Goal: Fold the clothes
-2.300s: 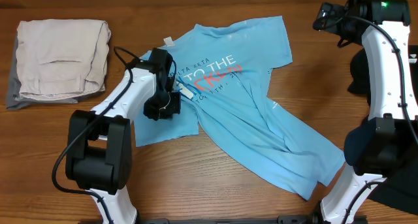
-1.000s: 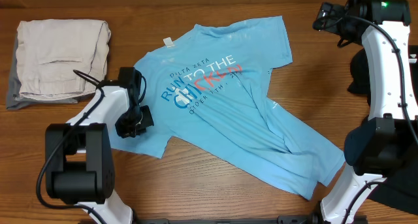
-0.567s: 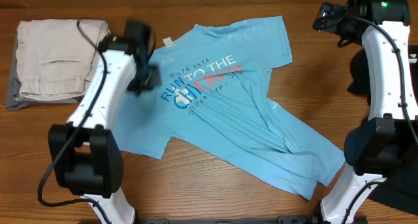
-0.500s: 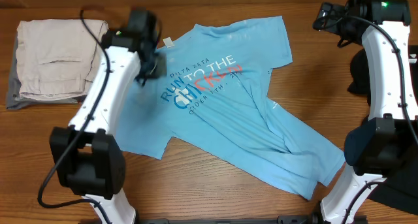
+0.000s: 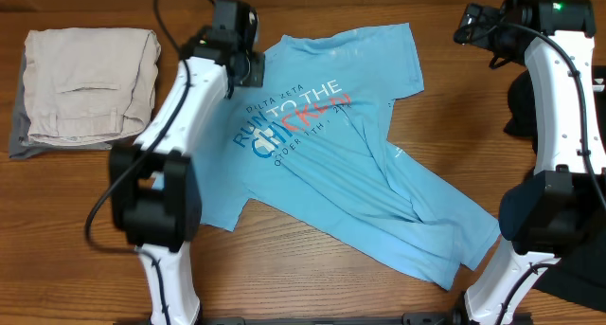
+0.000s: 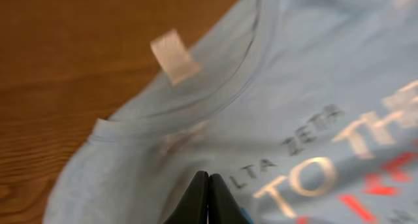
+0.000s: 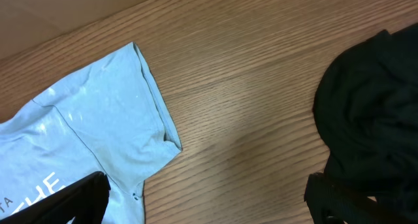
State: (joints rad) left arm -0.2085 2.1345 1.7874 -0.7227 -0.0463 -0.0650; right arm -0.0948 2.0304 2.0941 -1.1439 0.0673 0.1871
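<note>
Wooden tabletop (image 5: 85, 202): carried all garments.

Light blue short-sleeved cotton T-shirt with white, dark blue and red chest lettering (image 5: 331, 164): lay at the centre, print side up and opened out. It ran on a diagonal, collar toward 10 o'clock and hem toward 4 o'clock. One sleeve was spread toward 1 o'clock, the other toward 7 o'clock. Creases ran through the lower body. No fold was visible in it.

Folded beige garment (image 5: 90, 83): at 10 o'clock on the tabletop, squared up and resting on a grey garment (image 5: 17, 147) whose edge showed beneath. Judged finished.

Crumpled black garment (image 7: 372, 113): at 3 o'clock near the right arm, in a heap. Judged not yet folded.

Right gripper (image 7: 206, 194): parked at about 1 o'clock, well apart from the blue shirt. Its fingers were spread wide, with nothing between them.

Left gripper (image 6: 208, 179): over the collar area at the shirt's 10 o'clock end, just below the neckline. Its fingers were clenched together, and no cloth was visible between them.

White neck label (image 6: 174, 56): flipped outward at the collar.

Progress estimate: early to middle. One stack was done, the blue shirt was laid out but unfolded, and the black piece was waiting. The sleeve folds and body fold were judged to be outstanding.
</note>
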